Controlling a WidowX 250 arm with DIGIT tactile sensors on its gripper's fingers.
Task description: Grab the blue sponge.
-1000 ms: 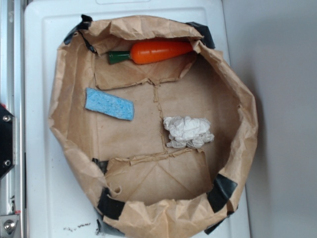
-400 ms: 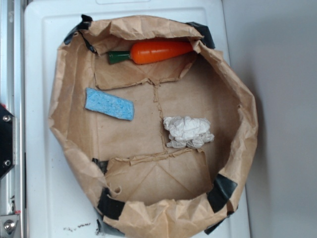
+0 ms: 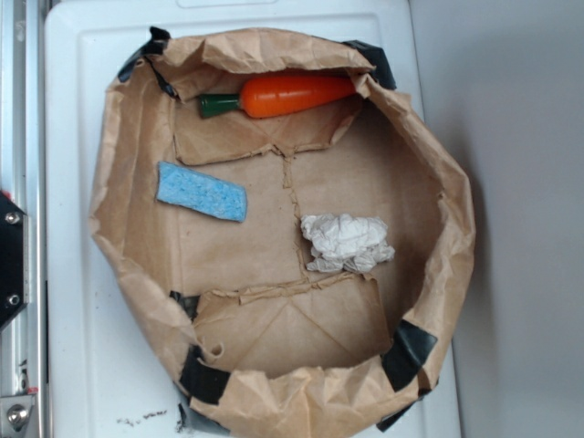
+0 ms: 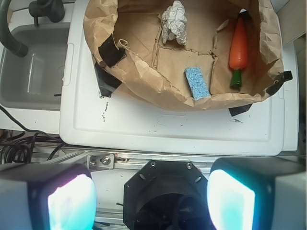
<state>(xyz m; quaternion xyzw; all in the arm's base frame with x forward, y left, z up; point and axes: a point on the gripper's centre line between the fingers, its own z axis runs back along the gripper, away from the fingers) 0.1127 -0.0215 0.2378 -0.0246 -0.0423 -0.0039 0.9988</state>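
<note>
- Overhead, in the exterior view: the blue sponge (image 3: 202, 191) lies flat on the floor of the brown paper bag (image 3: 438, 164), just beside its left wall, well apart from the toy carrot (image 3: 278, 94) and the white paper wad (image 3: 347, 242). Bare floor surrounds the sponge on three sides.
- Wrist view: the tool (image 4: 151, 199) stands with fingers spread wide, empty, outside the bag's near rim above the metal rail; the sponge sits just inside that rim.

The gripper (image 4: 151, 199) shows only in the wrist view, at the bottom of the frame. Its two fingers (image 4: 71, 201) stand wide apart — one at the lower left, one at the lower right — with pale, glowing pads turned inward and nothing between them. The dark round base of the arm sits in the gap below. The exterior view shows no gripper at all.
</note>
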